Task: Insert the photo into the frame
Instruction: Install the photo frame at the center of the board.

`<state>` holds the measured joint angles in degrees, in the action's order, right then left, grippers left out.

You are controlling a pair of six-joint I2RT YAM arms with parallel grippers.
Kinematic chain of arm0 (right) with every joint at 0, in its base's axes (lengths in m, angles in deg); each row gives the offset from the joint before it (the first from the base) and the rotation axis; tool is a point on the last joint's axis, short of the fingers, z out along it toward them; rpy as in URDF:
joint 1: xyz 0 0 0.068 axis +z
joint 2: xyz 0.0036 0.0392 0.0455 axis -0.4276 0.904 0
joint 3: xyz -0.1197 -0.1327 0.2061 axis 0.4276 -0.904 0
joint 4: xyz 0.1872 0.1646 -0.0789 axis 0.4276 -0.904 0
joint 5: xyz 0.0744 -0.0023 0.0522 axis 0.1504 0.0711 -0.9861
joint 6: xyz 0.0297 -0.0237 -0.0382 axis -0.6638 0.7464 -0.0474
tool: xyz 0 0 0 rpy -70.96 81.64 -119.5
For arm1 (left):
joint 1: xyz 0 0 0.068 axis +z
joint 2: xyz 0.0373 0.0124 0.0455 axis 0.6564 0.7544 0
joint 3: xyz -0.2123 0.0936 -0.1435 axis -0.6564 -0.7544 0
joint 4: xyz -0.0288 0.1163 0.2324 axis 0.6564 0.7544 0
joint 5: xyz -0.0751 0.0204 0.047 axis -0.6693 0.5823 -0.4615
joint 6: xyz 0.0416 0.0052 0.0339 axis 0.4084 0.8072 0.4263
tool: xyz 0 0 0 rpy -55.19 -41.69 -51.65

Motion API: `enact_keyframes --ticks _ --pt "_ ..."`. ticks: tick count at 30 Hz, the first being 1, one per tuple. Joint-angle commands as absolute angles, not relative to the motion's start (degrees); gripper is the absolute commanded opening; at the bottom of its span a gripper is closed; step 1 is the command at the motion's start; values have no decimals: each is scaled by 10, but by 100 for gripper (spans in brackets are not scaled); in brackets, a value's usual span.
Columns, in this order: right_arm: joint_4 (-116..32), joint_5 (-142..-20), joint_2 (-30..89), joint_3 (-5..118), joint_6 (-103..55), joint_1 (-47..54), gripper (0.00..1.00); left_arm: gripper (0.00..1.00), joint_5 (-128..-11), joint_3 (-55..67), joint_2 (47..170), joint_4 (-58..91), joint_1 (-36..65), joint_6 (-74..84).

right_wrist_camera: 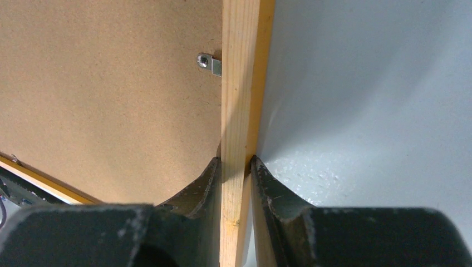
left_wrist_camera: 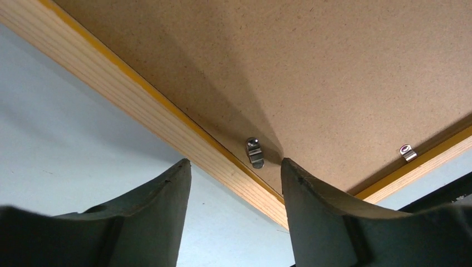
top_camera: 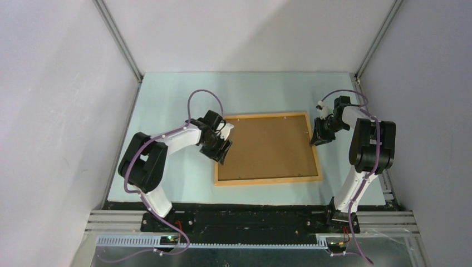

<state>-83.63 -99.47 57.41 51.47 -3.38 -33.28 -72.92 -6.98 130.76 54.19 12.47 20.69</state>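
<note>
The light-orange wooden frame lies face down on the table, with the plain brown backing board set in it. The photo is hidden. My left gripper is open at the frame's left rail. One finger is over the table and the other over the backing board, near a small metal clip. My right gripper is shut on the frame's right rail. Its fingers press the rail from both sides.
Another metal clip sits by the frame's near rail, and one by the right rail. The pale blue table is walled by grey panels left, right and behind.
</note>
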Motion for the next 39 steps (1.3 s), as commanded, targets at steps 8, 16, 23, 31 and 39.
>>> enact_keyframes --ticks 8,16,23,31,39 --pt "-836 -1027 567 514 -41 -329 2 53 -715 -57 1309 520 118 201" --pt "-837 -1027 569 514 -40 -326 2 39 -714 -60 1302 516 118 203" --pt "-837 -1027 571 514 -39 -324 2 33 -714 -61 1299 514 118 205" --pt "-837 -1026 573 514 -38 -323 2 57 -715 -60 1297 514 118 207" --pt "-837 -1027 575 514 -38 -322 2 60 -707 -59 1302 512 118 207"
